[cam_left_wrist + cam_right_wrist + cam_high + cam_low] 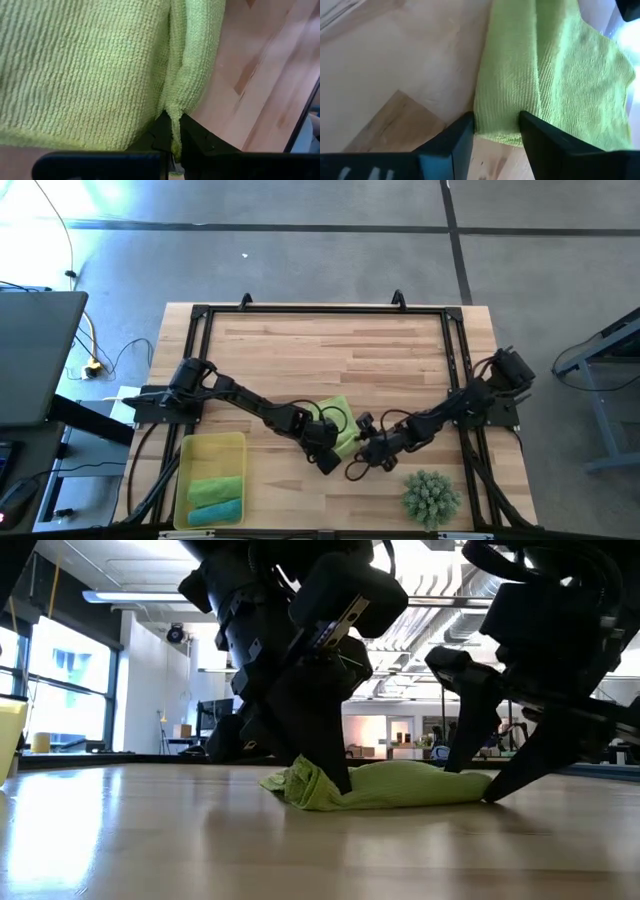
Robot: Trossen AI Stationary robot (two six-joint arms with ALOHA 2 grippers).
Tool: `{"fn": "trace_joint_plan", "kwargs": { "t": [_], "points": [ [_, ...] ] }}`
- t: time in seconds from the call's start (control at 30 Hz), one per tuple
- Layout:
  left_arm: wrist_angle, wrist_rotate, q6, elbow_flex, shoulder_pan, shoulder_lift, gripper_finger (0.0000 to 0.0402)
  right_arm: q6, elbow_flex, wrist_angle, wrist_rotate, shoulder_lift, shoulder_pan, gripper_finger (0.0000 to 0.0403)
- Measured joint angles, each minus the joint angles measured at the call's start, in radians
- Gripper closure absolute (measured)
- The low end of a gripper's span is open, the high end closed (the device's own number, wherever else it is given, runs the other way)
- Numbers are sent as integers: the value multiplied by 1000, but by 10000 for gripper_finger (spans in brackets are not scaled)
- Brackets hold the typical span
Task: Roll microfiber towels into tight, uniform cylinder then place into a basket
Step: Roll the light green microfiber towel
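Note:
A lime green microfiber towel lies partly folded on the wooden table; in the low view it is a low bundle. My left gripper is shut on it at its left end. My right gripper is open at the towel's right end, one finger on each side of a folded edge. The yellow basket stands at the near left and holds a rolled green towel and a rolled teal towel. My left gripper pinches a raised fold of the lime towel between its two fingers, slanting down from the table's left. The fold runs out between the fingertips. The rest of the towel lies slack on the table. My right gripper: its open fingers have the cloth's folded edge between them.
A spiky green ball-shaped plant stands at the near right, close in front of my right arm. A black frame runs along the table's edges. Bare wood lies beyond the towel toward the far edge.

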Motion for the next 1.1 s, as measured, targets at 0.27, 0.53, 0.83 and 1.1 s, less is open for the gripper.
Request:
{"fn": "trace_joint_plan", "kwargs": {
  "t": [0.27,0.53,0.83,1.1],
  "points": [
    [18,19,49,1,1,-2,386,130,1,-7,-6,26,-4,308],
    [-18,21,161,-2,12,-36,336,181,1,-20,-58,27,-7,393],
    [-58,53,516,-2,27,-118,307,279,0,-31,-155,24,-34,398],
    [-27,-6,705,0,-54,-130,295,362,0,-19,-302,21,-97,400]
  ]
}}
